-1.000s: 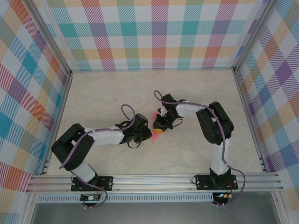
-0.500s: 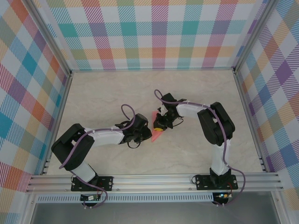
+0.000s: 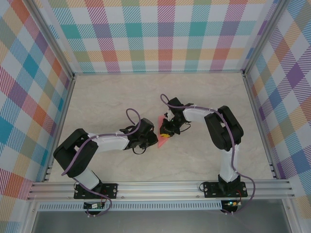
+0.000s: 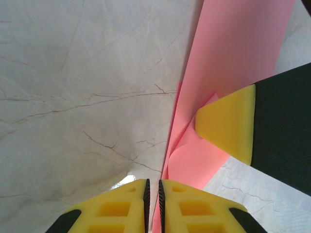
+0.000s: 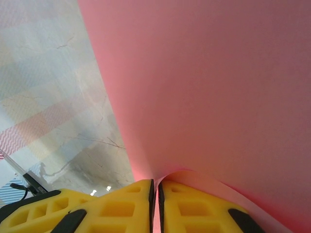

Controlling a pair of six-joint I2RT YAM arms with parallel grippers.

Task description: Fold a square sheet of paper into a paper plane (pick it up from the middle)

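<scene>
Left wrist view: left gripper (image 4: 153, 183) is slightly open around the pink paper (image 4: 243, 48); right gripper (image 5: 154, 183) is too. Best to pull gently and evenly, or the paper tears.

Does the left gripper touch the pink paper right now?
Touching. The left wrist view shows the left gripper slightly open around the pink paper, whose thin edge runs down between its yellow fingers.

Middle of tabletop (image 3: 116, 94): paper plane (image 3: 163, 140) between hands, left hand (image 3: 151, 139) on its left, right hand (image 3: 167, 131) touching behind-right.
</scene>
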